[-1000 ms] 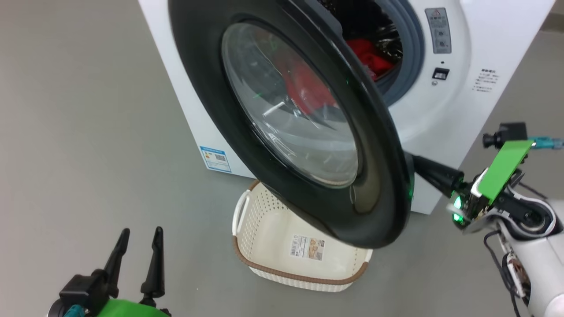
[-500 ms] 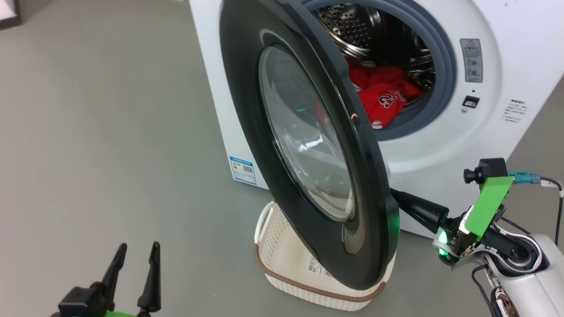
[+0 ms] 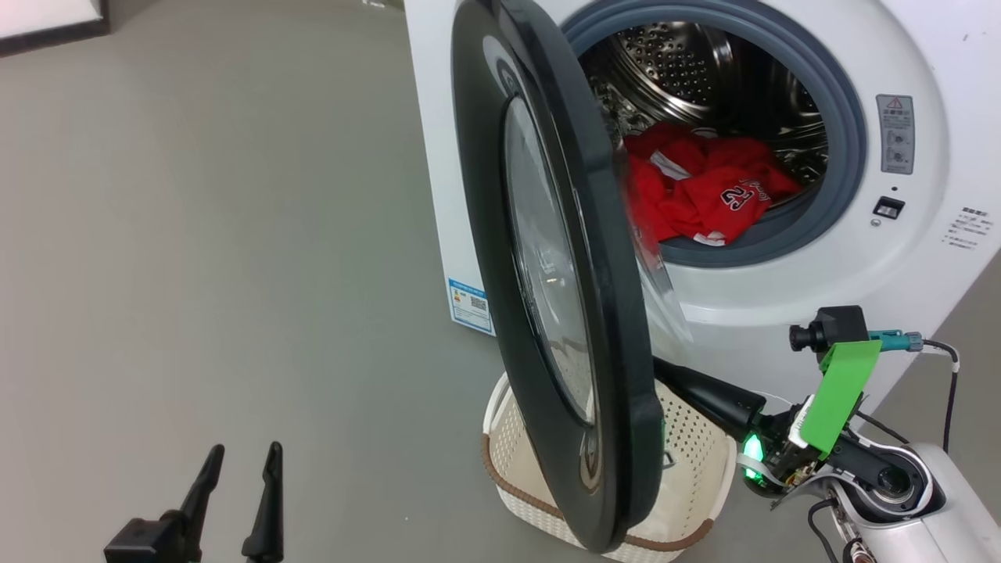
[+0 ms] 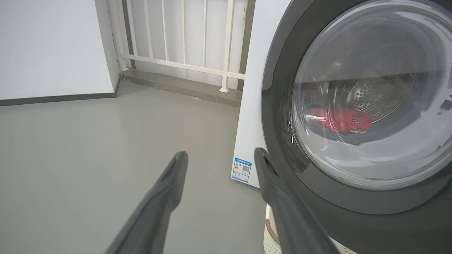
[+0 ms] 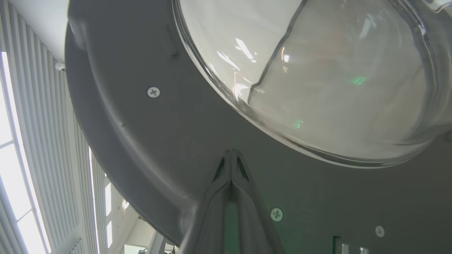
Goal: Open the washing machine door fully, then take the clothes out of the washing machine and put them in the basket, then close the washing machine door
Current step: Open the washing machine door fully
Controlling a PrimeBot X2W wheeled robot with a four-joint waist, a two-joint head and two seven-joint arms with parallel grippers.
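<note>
The washing machine door (image 3: 557,297) stood partly open over the basket (image 3: 696,453), the right jaws closed on nothing, tips against its inner face below the glass (image 5: 317,70). The left jaws hung open and empty. The clothes (image 3: 708,199) lay inside the washing machine (image 3: 782,297).

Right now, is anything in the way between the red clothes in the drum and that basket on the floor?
Yes. The washing machine door, only partly open, stands edge-on over the basket, across the straight way down from the clothes. The shut right end effector is against its inner face.
</note>
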